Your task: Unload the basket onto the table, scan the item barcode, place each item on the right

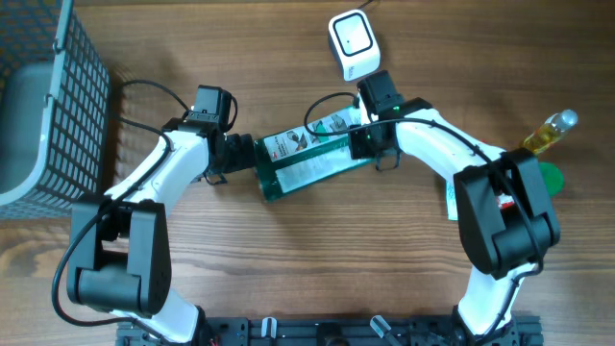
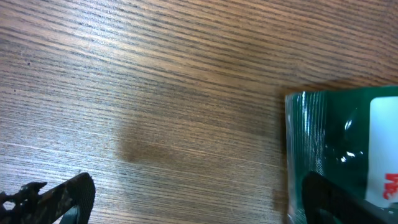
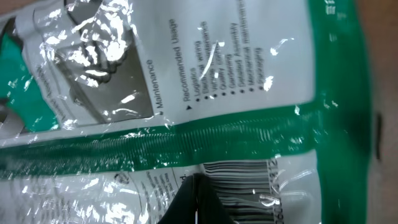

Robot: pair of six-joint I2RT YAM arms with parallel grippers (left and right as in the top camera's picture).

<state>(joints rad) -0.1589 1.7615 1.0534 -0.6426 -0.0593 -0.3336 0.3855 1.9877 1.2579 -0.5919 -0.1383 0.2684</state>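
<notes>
- Overhead view: one green package (image 1: 307,163) lay slantwise at the middle of the table (image 1: 288,279), between the two arms. One white barcode scanner (image 1: 351,43) stood just beyond its right end.
- Overhead view: the right gripper (image 1: 370,142) sat on the package's right end, near the scanner. The left gripper (image 1: 245,154) sat at the left end.
- Overhead view: also counted were one wire basket (image 1: 67,86) at the far left and one bottle (image 1: 548,135) of yellow liquid at the far right, both well apart from the package.
- Left wrist view: the left gripper (image 2: 196,193) was spread wide and held nothing. One of its fingers (image 2: 68,196) was over bare wood, and the other overlapped the package's end (image 2: 348,143).
- Right wrist view: the right gripper (image 3: 194,202) was closed to a single dark wedge and appeared to pinch the package's clear film. One barcode (image 3: 242,180) was printed just beside the tips, and glare crossed the wrap.
- Step in hand, as judged: shifting the package's right end on the table.
- Procedure: keep the right pinch clear of the bars, since the tips lay at their edge.
- Procedure: turn the printed face squarely toward the scanner window and tilt it enough to shed the glare.
- Procedure: close the left gripper on the far end only if the film sags or creases the code.
</notes>
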